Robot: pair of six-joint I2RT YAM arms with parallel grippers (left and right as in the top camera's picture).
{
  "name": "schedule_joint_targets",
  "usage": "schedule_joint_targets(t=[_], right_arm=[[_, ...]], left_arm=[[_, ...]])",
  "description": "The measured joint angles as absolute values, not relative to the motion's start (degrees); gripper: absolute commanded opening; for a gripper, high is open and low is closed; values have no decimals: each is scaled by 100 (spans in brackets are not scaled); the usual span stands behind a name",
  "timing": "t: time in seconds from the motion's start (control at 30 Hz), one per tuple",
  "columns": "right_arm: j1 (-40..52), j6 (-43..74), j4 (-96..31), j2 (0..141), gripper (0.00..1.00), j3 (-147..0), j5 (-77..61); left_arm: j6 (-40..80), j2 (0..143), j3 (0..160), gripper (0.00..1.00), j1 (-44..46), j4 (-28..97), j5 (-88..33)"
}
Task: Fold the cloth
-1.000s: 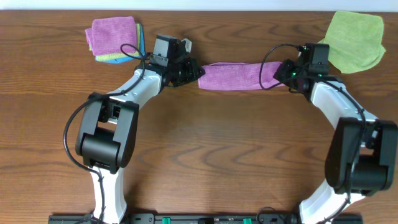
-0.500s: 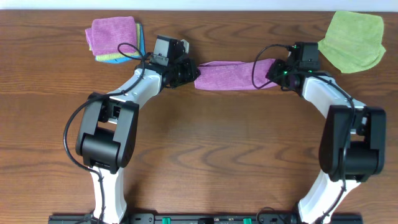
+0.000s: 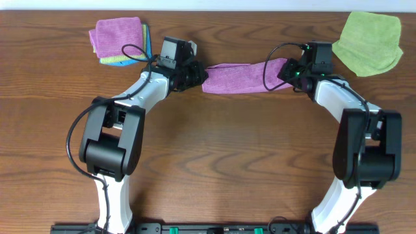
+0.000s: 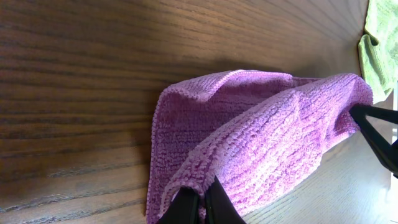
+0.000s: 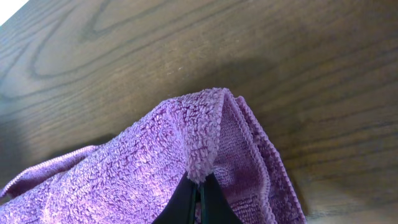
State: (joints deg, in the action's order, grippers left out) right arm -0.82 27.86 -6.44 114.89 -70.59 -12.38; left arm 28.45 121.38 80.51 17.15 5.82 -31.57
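i am holding the soft, likely floppy cloth near the worktop's far edge, left gripper and right gripper clamped on its ends.

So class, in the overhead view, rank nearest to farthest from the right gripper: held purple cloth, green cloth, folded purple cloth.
1. Held purple cloth, in the right gripper, centre.
2. Green cloth, back right.
3. Folded purple cloth, back left.

Dark brown wood-grain table, pale strip along its far edge
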Motion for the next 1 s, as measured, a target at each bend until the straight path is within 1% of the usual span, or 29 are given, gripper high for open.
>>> schedule_joint_targets(t=[0.1, 0.13, 0.2, 0.23, 0.27, 0.3, 0.33, 0.37, 0.4, 0.43, 0.5, 0.6, 0.77, 1.0], right_arm=[[-82, 2783, -749, 11552, 1, -7063, -1240], [-82, 2783, -757, 11590, 2, -7063, -1238], [-82, 2779, -757, 11660, 2, -7063, -1234], [-82, 2773, -749, 11692, 7, -7063, -1227], [-82, 2770, -746, 11712, 17, -7063, -1223], [-82, 2753, -735, 11730, 34, -7063, -1214], [-82, 2749, -729, 11738, 43, -7063, -1201], [-82, 2731, -725, 11738, 48, -7063, -1194], [-82, 2720, -722, 11738, 54, -7063, -1194], [-82, 2659, -714, 11738, 63, -7063, -1210], [-82, 2672, -705, 11738, 69, -7063, -1219], [-80, 2655, -696, 11738, 71, -7072, -1243], [-78, 2655, -707, 11738, 79, -7164, -1402], [-78, 2655, -1103, 11740, 80, -7872, -1710]], left_arm=[[2845, 12138, 8051, 7, 1715, 587, -3148], [2842, 12138, 8051, 17, 1715, 596, -3148], [2792, 12138, 8051, 45, 1715, 622, -3146], [2805, 12138, 8051, 55, 1715, 646, -3146], [2794, 12138, 8051, 67, 1715, 674, -3140], [2788, 12138, 8051, 86, 1715, 701, -3138], [2794, 12138, 8051, 96, 1715, 716, -3129], [2814, 12138, 8051, 97, 1715, 718, -3129], [2823, 12138, 8051, 95, 1715, 718, -3127], [2823, 12138, 8051, 95, 1715, 720, -3127], [2823, 12138, 8051, 95, 1715, 714, -3127], [2825, 12138, 8051, 95, 1715, 703, -3146], [2825, 12138, 8051, 95, 1715, 517, -3365], [2827, 12138, 8053, 95, 1693, 113, -3929]])
